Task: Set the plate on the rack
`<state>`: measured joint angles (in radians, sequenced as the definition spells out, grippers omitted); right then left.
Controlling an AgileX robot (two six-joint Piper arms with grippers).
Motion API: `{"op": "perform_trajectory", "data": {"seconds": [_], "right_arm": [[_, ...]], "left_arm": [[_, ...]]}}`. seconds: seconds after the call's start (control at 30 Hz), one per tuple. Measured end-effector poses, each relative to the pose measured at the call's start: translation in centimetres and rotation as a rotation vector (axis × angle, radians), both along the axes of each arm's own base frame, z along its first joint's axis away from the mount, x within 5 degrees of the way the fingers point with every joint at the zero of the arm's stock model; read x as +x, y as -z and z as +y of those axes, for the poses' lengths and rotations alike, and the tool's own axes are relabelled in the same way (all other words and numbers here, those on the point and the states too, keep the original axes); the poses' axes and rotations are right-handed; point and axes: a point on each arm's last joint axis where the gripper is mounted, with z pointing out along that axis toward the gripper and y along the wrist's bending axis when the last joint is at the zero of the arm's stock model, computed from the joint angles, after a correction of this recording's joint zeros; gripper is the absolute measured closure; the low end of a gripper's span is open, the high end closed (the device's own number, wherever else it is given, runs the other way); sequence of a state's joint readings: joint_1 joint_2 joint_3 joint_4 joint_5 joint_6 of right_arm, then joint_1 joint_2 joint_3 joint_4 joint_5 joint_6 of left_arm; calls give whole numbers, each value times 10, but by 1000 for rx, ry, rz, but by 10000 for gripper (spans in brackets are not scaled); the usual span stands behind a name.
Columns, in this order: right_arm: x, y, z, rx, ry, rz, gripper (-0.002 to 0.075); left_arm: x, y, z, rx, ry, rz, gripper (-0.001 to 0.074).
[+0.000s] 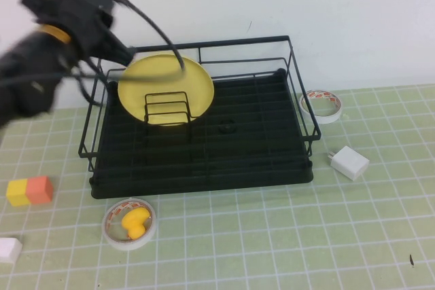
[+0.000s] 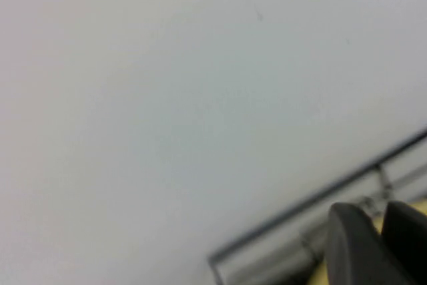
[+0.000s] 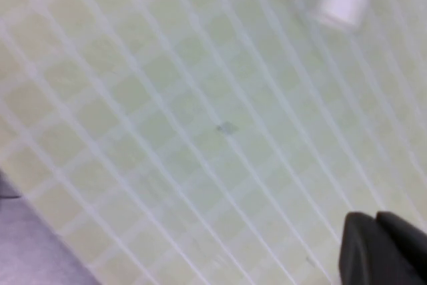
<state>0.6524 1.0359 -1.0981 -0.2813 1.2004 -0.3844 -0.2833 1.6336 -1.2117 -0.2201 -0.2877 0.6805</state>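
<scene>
The pale-yellow plate (image 1: 166,83) stands on edge at the rack's back left, leaning behind the small upright dividers (image 1: 166,108). The black wire rack (image 1: 204,183) sits mid-table. My left gripper (image 1: 128,54) is in the air, well clear of the plate. In the left wrist view its fingers (image 2: 353,245) are close together, with a sliver of yellow plate (image 2: 319,275) between and below them and the rack's wire (image 2: 320,198) behind. My right gripper (image 3: 375,221) is out of the high view. It is shut and empty over the checked mat.
A white tape ring with a yellow piece (image 1: 129,223) lies in front of the rack. Orange and yellow blocks (image 1: 30,191) sit at the left, a tape roll (image 1: 321,105) and a white charger (image 1: 349,162) at the right. The wall is close behind the rack.
</scene>
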Motion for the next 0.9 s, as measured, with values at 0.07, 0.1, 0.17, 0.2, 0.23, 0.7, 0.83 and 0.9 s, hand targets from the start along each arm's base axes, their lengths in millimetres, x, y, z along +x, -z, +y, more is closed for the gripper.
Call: {"op": "perform_trajectory", "data": {"seconds": [0.07,0.1,0.17,0.2,0.23,0.7,0.83,0.9], "right_arm": [[-9,-9,-14,-9,59,-59,725],[-15,-15,-21,6,85,-93,725],[-32,-26,-35,63,120,-154,725],[-41,-31,-42,101,138,-187,725],[-48,-34,-48,134,154,-209,725],[-97,56,-78,370,216,-277,725],[-96,89,-69,397,194,-198,725],[-95,100,-64,419,181,-182,725]], "left_arm": [[-18,-15,6,-114,-7,110,689],[-26,-20,7,-166,-1,155,703],[-43,-32,10,-248,33,245,720],[-50,-35,11,-268,52,279,724],[-58,-39,12,-285,67,299,728],[-192,-17,50,-389,42,231,735],[-231,18,60,-403,38,253,735],[-246,34,63,-411,37,258,735]]}}
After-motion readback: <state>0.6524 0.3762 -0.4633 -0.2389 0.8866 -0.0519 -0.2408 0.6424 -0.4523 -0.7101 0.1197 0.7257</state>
